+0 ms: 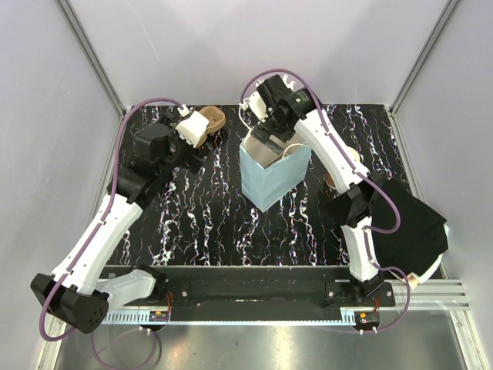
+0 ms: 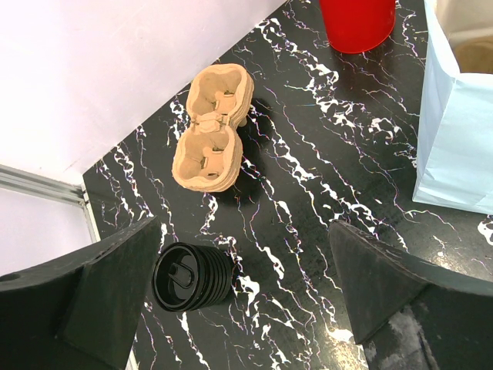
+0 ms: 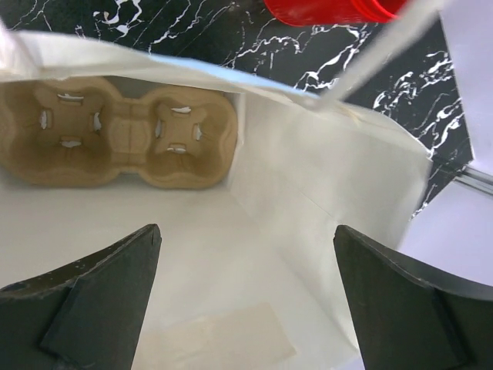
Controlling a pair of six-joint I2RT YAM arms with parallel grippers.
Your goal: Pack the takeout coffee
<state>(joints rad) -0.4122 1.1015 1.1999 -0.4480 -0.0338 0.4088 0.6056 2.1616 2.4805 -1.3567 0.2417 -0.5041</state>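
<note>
- Takeout coffee, the small plain tan-brown paper cup, does not show clearly in any view. A tan shape (image 1: 351, 156) peeks out behind the right arm on the right side of the table. I cannot tell if that is the cup.
- The tall pale blue paper bag (image 1: 273, 173) stands upright in the middle of the black table with white veins (image 1: 200, 223). Its mouth is open at the top so things can go in.
- The right fingers (image 3: 85, 301) hang just over the bag's mouth. They are spread wide and hold nothing. The right wrist view looks straight down inside.
- A tan pulp cup tray with two holes (image 3: 115, 135) lies flat on the bag's floor. Both holes look empty, so the cup is not in the bag yet. The tray is likely there to keep the cup from tipping.
- The left fingers (image 2: 85, 308) are spread wide and empty too, above the back left of the table.
- Below them lie a second tan pulp cup tray (image 2: 212, 127) and a stack of black plastic lids (image 2: 189, 274). They are near each other but apart.
- A red cup (image 2: 358, 23) stands near the bag.
- My guess is that the next job is to fetch the cup and lower it into a tray hole.
</note>
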